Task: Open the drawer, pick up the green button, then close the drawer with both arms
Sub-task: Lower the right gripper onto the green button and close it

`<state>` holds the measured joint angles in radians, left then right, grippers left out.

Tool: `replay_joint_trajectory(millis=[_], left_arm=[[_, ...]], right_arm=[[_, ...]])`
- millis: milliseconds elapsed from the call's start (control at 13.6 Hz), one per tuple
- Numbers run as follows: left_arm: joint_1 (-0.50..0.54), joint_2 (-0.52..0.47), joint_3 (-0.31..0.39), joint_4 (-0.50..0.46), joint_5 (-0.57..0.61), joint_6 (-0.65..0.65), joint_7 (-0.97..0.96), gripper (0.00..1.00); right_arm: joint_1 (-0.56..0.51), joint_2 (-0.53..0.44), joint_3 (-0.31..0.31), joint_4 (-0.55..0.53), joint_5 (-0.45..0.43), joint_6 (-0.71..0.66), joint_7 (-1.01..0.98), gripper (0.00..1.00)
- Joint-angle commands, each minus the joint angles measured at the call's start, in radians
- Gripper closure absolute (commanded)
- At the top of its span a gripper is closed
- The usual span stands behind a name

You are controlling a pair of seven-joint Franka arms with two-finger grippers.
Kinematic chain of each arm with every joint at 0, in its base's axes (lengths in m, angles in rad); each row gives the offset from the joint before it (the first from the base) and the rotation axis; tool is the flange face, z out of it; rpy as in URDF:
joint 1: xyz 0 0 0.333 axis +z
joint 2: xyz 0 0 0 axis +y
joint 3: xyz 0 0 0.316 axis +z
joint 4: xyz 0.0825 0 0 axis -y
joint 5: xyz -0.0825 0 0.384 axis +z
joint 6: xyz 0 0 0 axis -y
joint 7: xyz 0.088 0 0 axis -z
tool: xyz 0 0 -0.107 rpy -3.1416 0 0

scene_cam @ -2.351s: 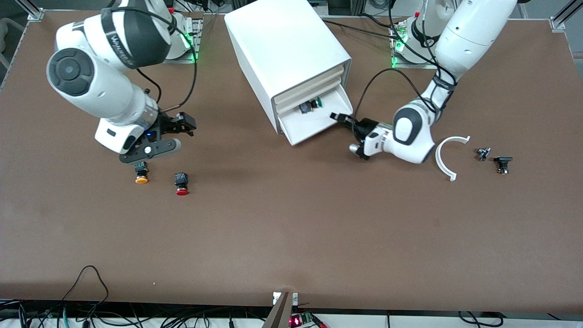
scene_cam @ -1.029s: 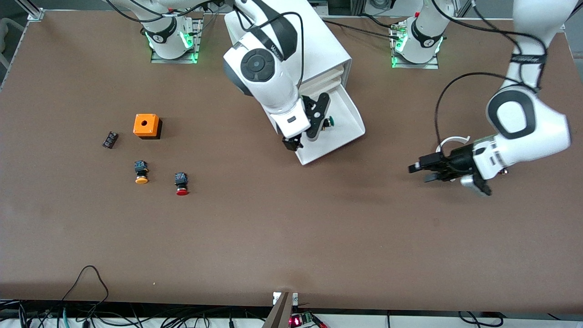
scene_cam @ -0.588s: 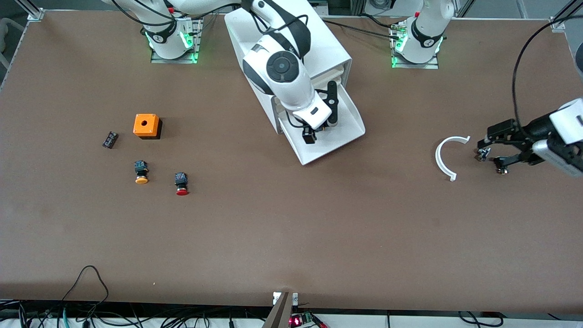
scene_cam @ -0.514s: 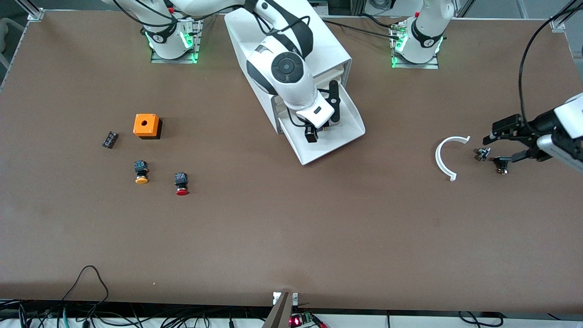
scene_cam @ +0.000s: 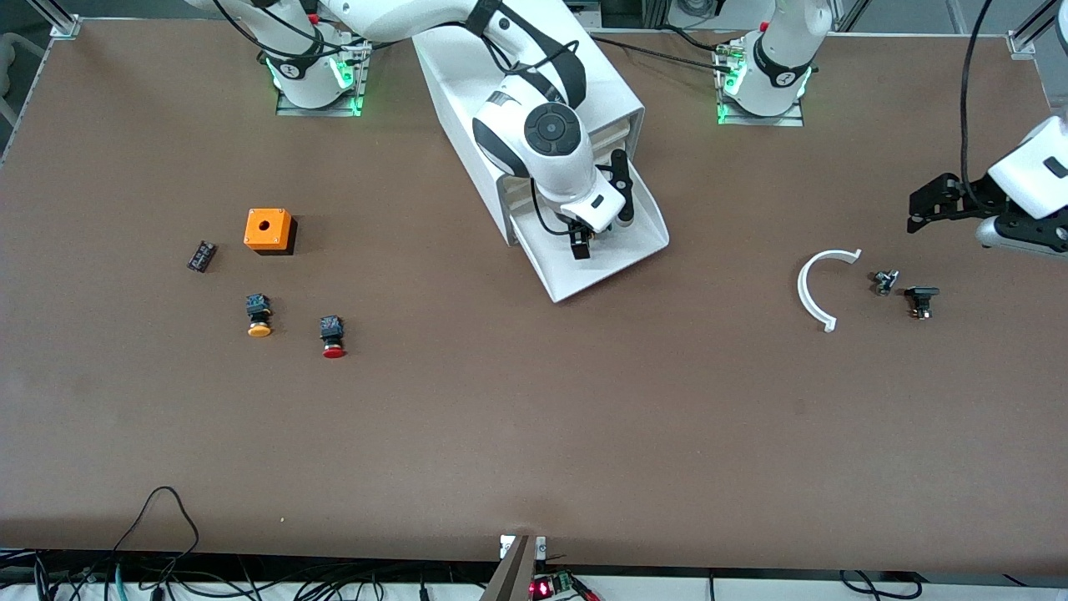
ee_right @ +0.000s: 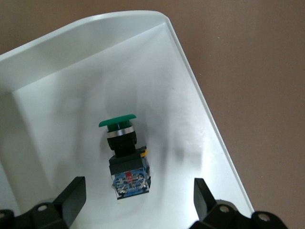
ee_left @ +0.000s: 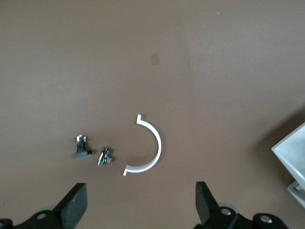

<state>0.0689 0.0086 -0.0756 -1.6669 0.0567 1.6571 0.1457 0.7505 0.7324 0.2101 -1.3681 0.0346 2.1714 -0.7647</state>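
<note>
The small green-capped button [ee_right: 125, 155] lies flat in the pulled-out white bottom drawer [scene_cam: 638, 250], cap toward twelve o'clock in the right wrist view. The right hand [scene_cam: 602, 215] hangs over it, wide open. The left hand [scene_cam: 934, 204] waits, wide open, over the brown bench [scene_cam: 534, 417].

- Matte brown rectangular tabletop [scene_cam: 534, 434], filling nearly the whole front view; even, soft light, faint shadows.
- Silver aluminium frame posts [scene_cam: 58, 18] at the table's corners along the robots' edge.
- Tangle of black cables [scene_cam: 167, 576] along the edge nearest the front camera.
- Small circuit board with a red light [scene_cam: 546, 587] at that edge's middle.
</note>
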Motion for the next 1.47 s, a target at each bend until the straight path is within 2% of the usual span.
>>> replay_joint_trajectory(millis=[0,220,514,735,1396], left_arm=[[-0.009,-0.001,-0.012,0.039,0.038,-0.054,-0.11,0.0],[-0.011,-0.001,0.003,0.041,0.026,-0.068,-0.214,0.0],[-0.011,0.001,0.008,0.041,-0.009,-0.071,-0.227,0.0],[-0.011,0.002,0.02,0.041,-0.04,-0.071,-0.308,0.0],[-0.012,0.01,0.019,0.042,-0.041,-0.071,-0.227,0.0]], right_arm=[[0.016,0.048,-0.003,0.067,-0.009,-0.007,-0.008,0.0],[0.026,0.061,-0.005,0.067,-0.027,-0.013,-0.01,0.0],[0.026,0.074,-0.005,0.067,-0.05,-0.018,-0.012,0.0],[0.024,0.074,-0.005,0.067,-0.056,-0.021,-0.012,0.0],[0.027,0.091,-0.005,0.069,-0.058,-0.033,-0.015,0.0]])
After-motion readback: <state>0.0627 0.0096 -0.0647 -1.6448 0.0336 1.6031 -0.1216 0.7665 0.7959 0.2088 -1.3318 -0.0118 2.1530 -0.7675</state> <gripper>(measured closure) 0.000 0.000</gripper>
